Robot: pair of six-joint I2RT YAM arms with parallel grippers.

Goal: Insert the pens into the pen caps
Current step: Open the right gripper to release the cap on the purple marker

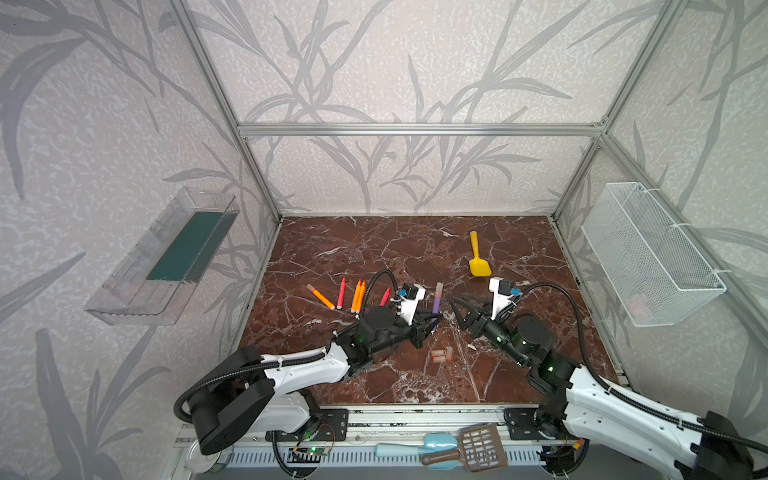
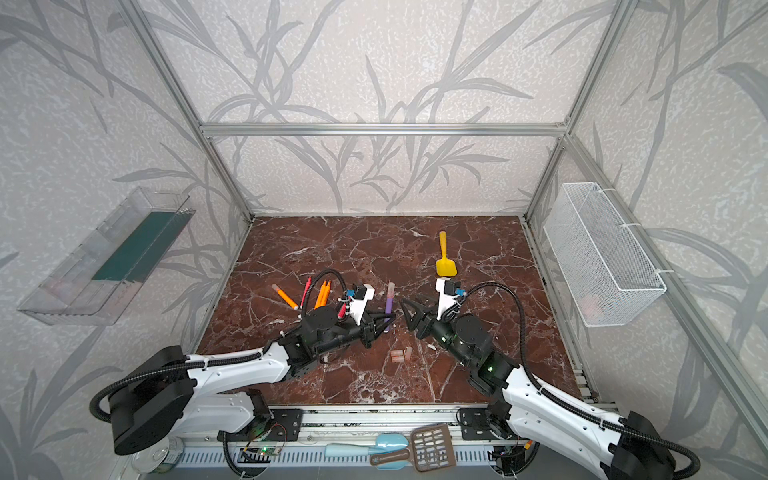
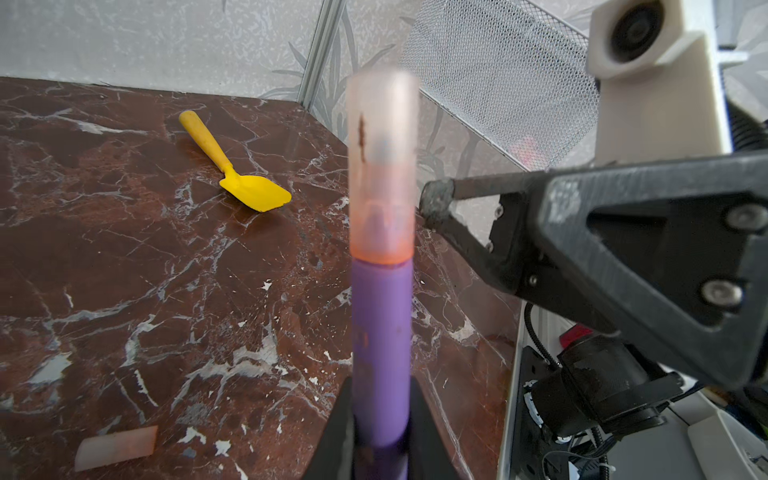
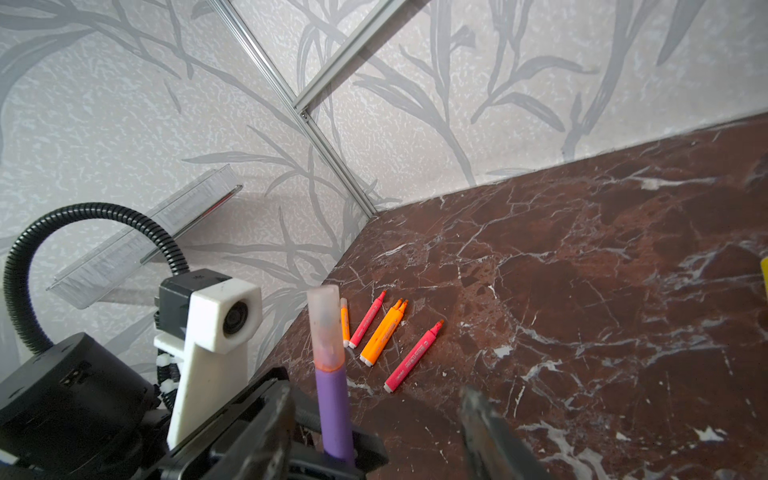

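Observation:
My left gripper [image 1: 432, 322] [image 3: 381, 424] is shut on the purple pen [image 1: 436, 305] [image 2: 388, 306] [image 3: 381, 353] [image 4: 332, 411] and holds it upright. A translucent pen cap [image 1: 439, 286] [image 3: 382, 166] [image 4: 326, 324] sits on its upper end. My right gripper [image 1: 456, 309] [image 2: 405, 311] [image 4: 374, 419] stands open just beside the capped end, gripping nothing. One fingertip [image 3: 434, 199] is right next to the cap. Several orange and red pens [image 1: 358, 296] [image 4: 384, 332] lie on the marble behind my left arm. The leftmost orange pen [image 1: 320, 296] wears a cap. Loose pen caps [image 1: 441, 354] [image 2: 401, 354] [image 3: 116, 449] lie nearer the front.
A yellow toy shovel [image 1: 478, 262] [image 3: 232, 166] lies at the back right of the marble. A white wire basket [image 1: 648, 257] hangs on the right wall and a clear tray [image 1: 162, 257] on the left wall. Scoops [image 1: 457, 449] rest on the front rail.

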